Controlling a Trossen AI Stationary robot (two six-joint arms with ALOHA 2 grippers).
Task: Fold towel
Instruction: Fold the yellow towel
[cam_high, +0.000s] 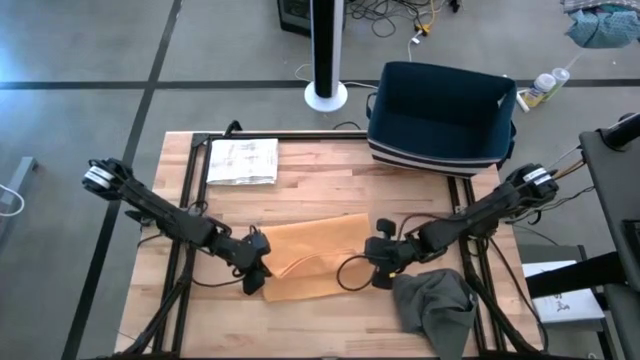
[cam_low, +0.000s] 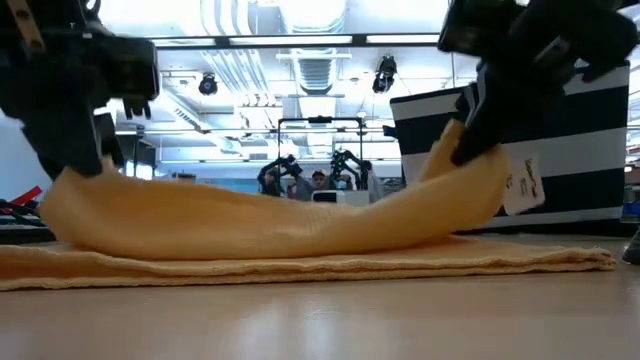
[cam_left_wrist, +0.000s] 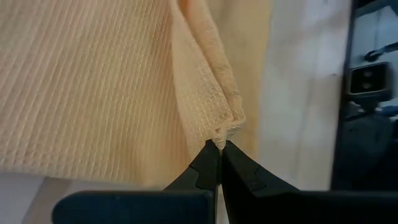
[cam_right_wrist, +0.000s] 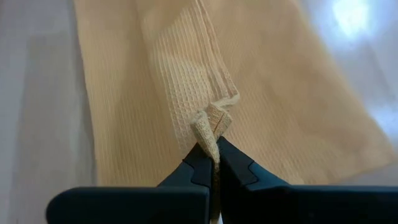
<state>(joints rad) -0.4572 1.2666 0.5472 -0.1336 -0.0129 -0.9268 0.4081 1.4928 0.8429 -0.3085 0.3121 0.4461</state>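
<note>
Tan waffle-weave towel (cam_high: 312, 258) lies mid-table, just in front of the navy basket (cam_high: 440, 118), its upper layer lifted into a sagging ridge. Left gripper (cam_high: 257, 272) and right gripper (cam_high: 378, 262) are each clamped on a towel corner. Basket's interior is visible. Wooden table (cam_high: 330, 180); concrete floor beyond.

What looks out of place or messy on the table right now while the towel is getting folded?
A gray cloth lies crumpled at the table's near right corner, partly over the edge, unlike the flat paper sheet. The tan towel sags between the left gripper and right gripper, both pinching its corners, as expected mid-fold.
</note>
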